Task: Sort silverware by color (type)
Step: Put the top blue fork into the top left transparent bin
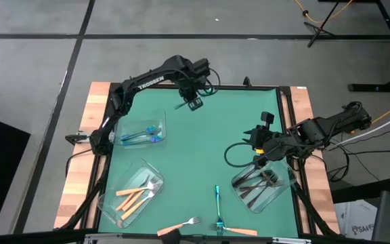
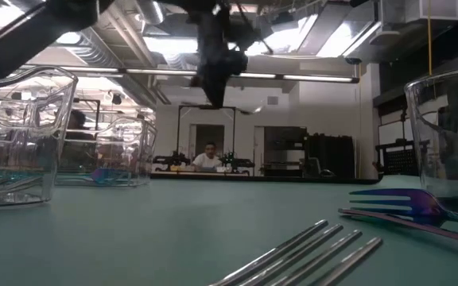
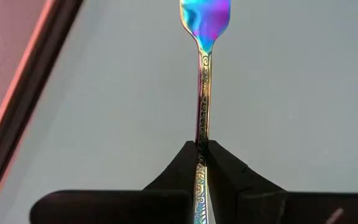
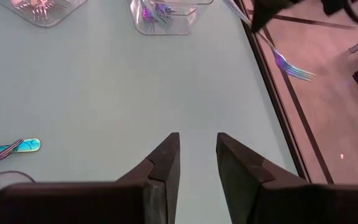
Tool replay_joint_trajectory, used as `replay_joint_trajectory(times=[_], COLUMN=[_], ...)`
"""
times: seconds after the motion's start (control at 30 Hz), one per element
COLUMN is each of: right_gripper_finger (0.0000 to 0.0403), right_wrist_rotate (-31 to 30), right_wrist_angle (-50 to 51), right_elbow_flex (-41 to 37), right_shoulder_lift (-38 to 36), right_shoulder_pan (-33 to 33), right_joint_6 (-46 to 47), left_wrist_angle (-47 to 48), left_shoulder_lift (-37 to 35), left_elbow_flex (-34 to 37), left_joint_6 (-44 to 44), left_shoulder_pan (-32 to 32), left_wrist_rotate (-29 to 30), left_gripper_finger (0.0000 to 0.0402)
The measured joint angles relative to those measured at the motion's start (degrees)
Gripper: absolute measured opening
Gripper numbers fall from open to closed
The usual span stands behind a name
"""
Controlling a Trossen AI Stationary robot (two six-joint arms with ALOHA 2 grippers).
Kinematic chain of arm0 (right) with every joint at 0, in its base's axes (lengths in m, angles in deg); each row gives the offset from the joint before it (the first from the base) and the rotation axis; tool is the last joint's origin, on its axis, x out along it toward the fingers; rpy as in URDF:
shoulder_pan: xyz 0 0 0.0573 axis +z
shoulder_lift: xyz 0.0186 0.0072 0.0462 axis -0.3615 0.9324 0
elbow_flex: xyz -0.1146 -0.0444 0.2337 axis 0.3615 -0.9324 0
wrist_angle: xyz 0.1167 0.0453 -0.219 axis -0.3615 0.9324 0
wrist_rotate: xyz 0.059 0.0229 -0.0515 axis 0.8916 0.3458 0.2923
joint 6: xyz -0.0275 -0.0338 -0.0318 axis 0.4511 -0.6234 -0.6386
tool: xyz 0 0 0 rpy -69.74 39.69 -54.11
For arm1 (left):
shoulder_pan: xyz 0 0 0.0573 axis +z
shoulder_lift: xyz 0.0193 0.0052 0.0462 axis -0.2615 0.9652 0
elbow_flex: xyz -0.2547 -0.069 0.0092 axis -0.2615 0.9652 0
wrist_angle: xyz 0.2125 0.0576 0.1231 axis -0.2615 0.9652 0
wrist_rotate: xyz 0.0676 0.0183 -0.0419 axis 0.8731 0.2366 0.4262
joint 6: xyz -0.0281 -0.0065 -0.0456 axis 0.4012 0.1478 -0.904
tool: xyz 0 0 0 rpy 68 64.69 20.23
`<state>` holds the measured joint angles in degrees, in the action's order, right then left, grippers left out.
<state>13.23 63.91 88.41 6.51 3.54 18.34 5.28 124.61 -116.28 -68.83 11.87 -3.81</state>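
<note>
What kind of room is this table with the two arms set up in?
Probably a robotics lab or workshop. The low view shows an open industrial ceiling with strip lights, a person seated at a far bench, and dark equipment racks; cables trail over the grey concrete floor.

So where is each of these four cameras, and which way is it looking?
High view: above the table, looking straight down; both arms show.
Low view: at tabletop height, looking level into the room; an arm hangs in from above.
Left wrist view: on the left arm, looking past the left gripper shut on an iridescent fork.
Right wrist view: on the right arm, looking across the mat past the open right gripper.
Shared: the right wrist view also shows that held fork.
</note>
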Motion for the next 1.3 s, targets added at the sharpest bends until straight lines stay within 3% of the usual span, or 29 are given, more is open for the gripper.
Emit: replay_joint_trajectory(times=[0.37,0.73,0.9,1.3], right_gripper_finger=[0.0095,0.0095,0.0095,0.0095], right_wrist_rotate=[1.9,3.0,3.0,3.0], right_wrist_angle=[0.0,-0.3,-1.4,-10.6], right_elbow_flex=[0.0,0.0,0.0,0.0], right_shoulder_lift=[0.0,0.0,0.0,1.5], right_shoulder_pan=[0.0,0.0,0.0,0.0], right_joint_6=[0.7,5.3,8.2,8.8], left_wrist_angle=[4.5,4.5,4.5,-0.8], left_shoulder_lift=[-7.0,-21.3,-32.9,-61.2], left_elbow_flex=[0.0,2.3,14.0,53.0], left_joint_6=[-0.1,-1.1,-4.9,-16.4], left_shoulder_pan=[-7.6,-15.6,-18.4,-21.5], left_wrist_rotate=[0.6,2.6,9.3,14.7], left_gripper_finger=[0.0015,0.0015,0.0015,0.0015])
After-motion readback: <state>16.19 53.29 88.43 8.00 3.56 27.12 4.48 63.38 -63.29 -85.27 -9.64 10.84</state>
